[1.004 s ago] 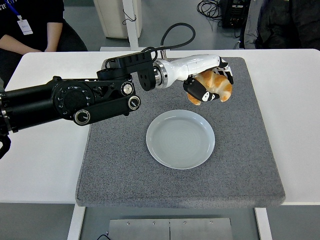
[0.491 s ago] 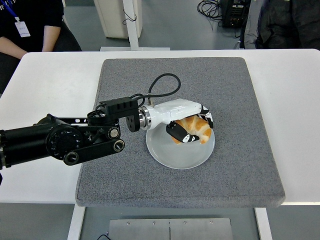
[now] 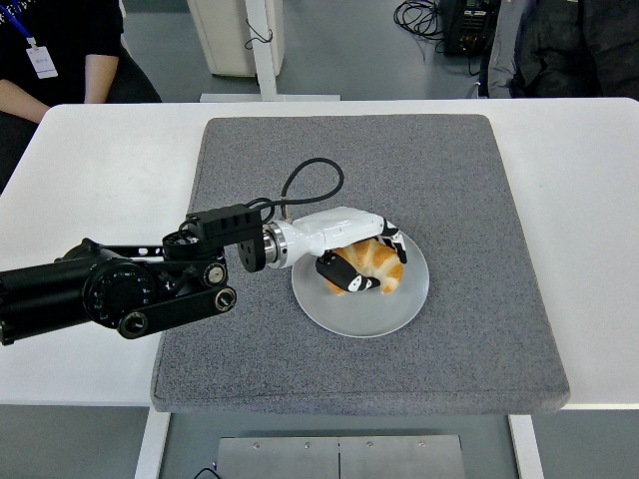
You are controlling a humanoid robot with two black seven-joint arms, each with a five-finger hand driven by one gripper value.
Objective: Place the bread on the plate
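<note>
A golden croissant (image 3: 374, 267) lies over the middle of the pale round plate (image 3: 404, 309), which sits on the grey mat. My left hand (image 3: 361, 263), white with black fingertips, is still curled around the bread from above and from its near side. I cannot tell whether the bread rests on the plate or hangs just above it. The black left arm (image 3: 120, 291) reaches in from the left edge. No right arm shows.
The grey mat (image 3: 469, 180) covers the middle of the white table (image 3: 100, 160). A black cable (image 3: 310, 178) loops up from the wrist. A seated person in dark clothes (image 3: 60, 40) shows at the top left, with dark equipment at the top right.
The left hand carried the croissant from above the mat's far right part down and toward me onto the plate area, then slid slightly left. The arm drew back and lower.
</note>
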